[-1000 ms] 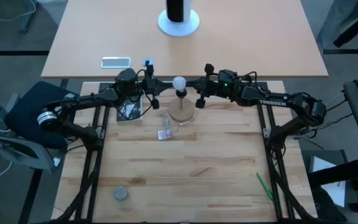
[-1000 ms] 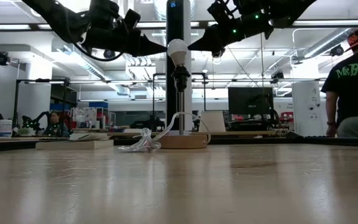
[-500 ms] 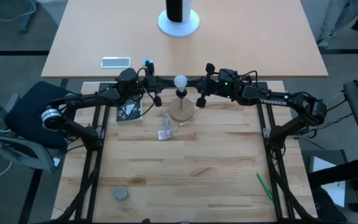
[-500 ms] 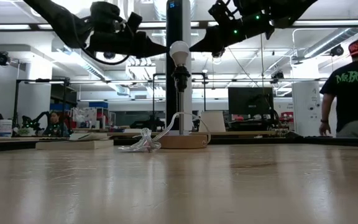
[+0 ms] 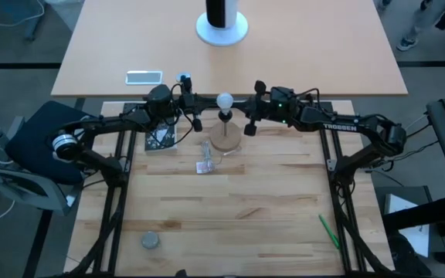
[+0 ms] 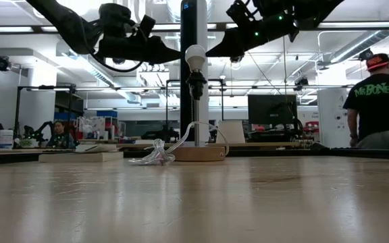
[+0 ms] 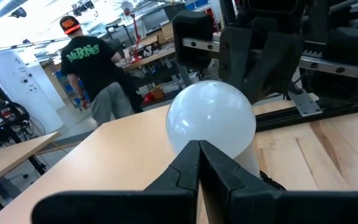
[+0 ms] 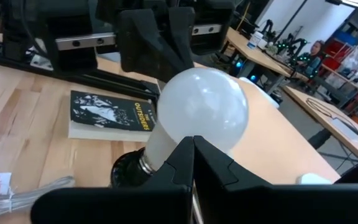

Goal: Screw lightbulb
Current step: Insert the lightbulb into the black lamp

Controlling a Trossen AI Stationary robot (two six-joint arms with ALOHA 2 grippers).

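The white frosted lightbulb (image 5: 224, 100) stands upright with its base in the black socket (image 6: 196, 82), on a thin stem over a round wooden disc (image 5: 225, 141) at the table's far middle. My left gripper (image 6: 179, 59) is shut, with its tips at the globe's left side (image 7: 211, 121). My right gripper (image 6: 209, 52) is shut, with its tips at the globe's right side (image 8: 201, 109). Both grippers are level with the globe, well above the table. My left gripper points its shut fingertips (image 7: 199, 152) level at the globe from the table's left; I cannot tell whether they touch it. My right gripper points its shut fingertips (image 8: 193, 146) level at the globe from the table's right; I cannot tell whether they touch it.
A bundled clear cord lies just in front of the disc. A book (image 5: 159, 137) lies to its left. A grey round object (image 5: 151, 241) and a green pen (image 5: 328, 230) lie near the front edge. A person (image 6: 383, 101) stands in the room behind.
My left gripper has edged toward the bulb and a little down, still shut. The bulb has shifted slightly right, and its stand has stayed put. The person in the room behind has walked along.
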